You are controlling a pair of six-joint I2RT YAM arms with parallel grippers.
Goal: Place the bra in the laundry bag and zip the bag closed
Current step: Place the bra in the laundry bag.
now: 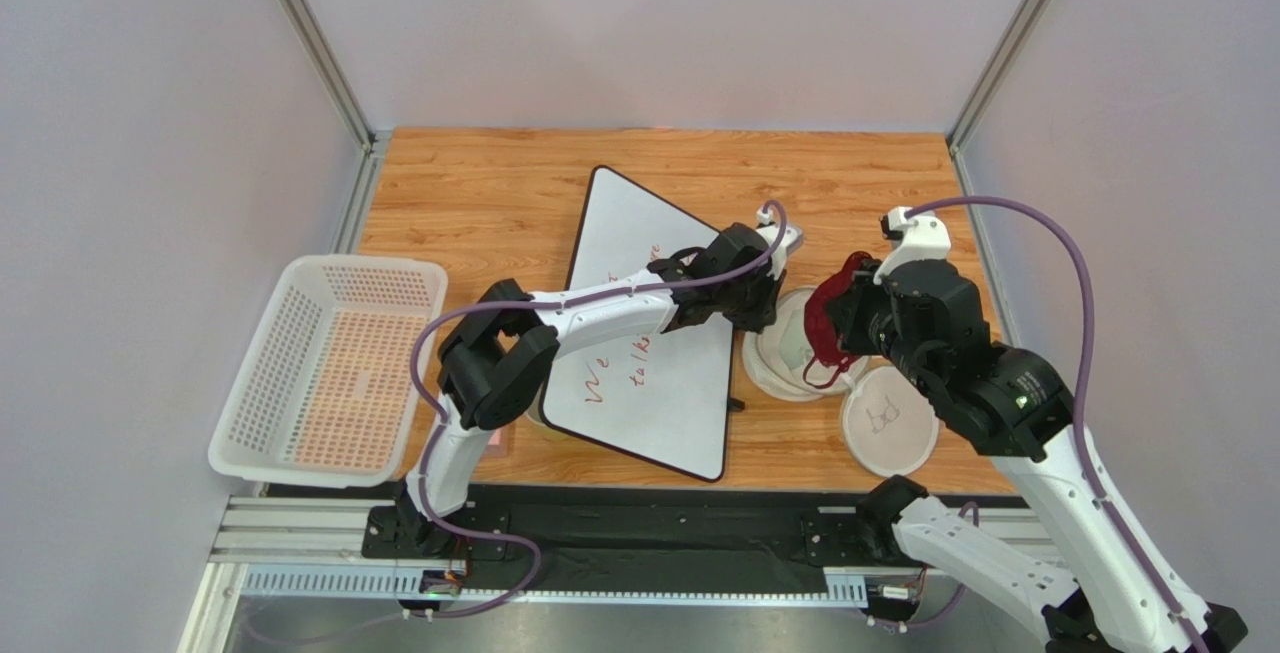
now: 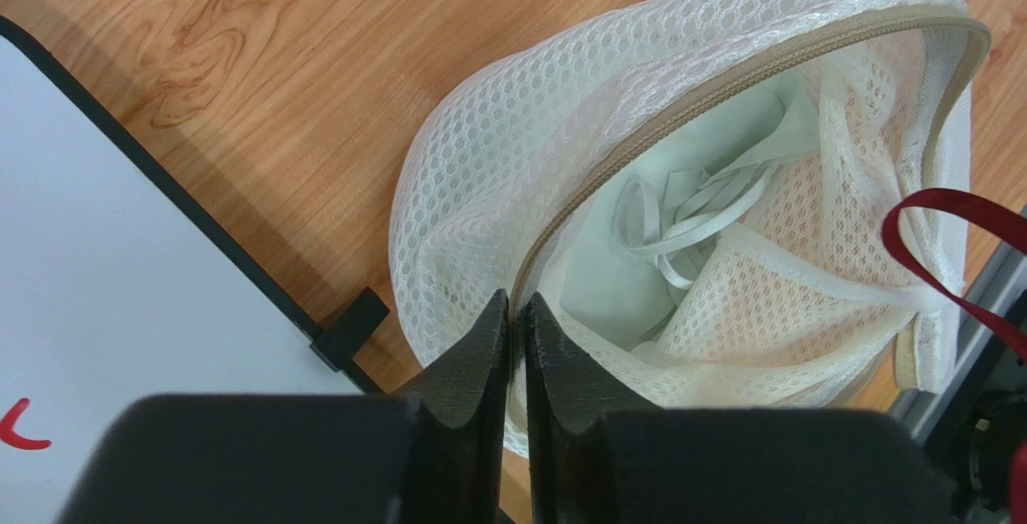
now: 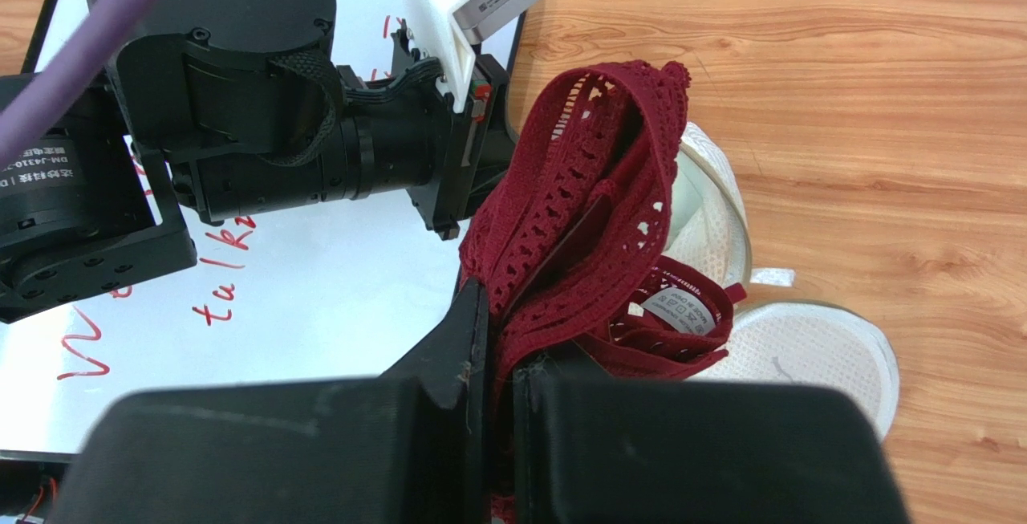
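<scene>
Surface (image 1: 496,188): wood. Whiteboard (image 1: 631,256): flat, centre. Laundry bag (image 2: 506,151): at the whiteboard's 3 o'clock, mouth open, my left tool (image 2: 515,319) pinched on its zipper rim. Bra (image 3: 591,175): bunched at the bag's 3 o'clock rim, clamped in my right tool (image 3: 494,344).

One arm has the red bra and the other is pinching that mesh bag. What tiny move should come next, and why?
Probably the right tool should lower the bra into the laundry bag. The left tool pinches the bag's zipper rim so the mouth gapes open, and the bra hangs bunched right beside that opening, not yet inside.
</scene>
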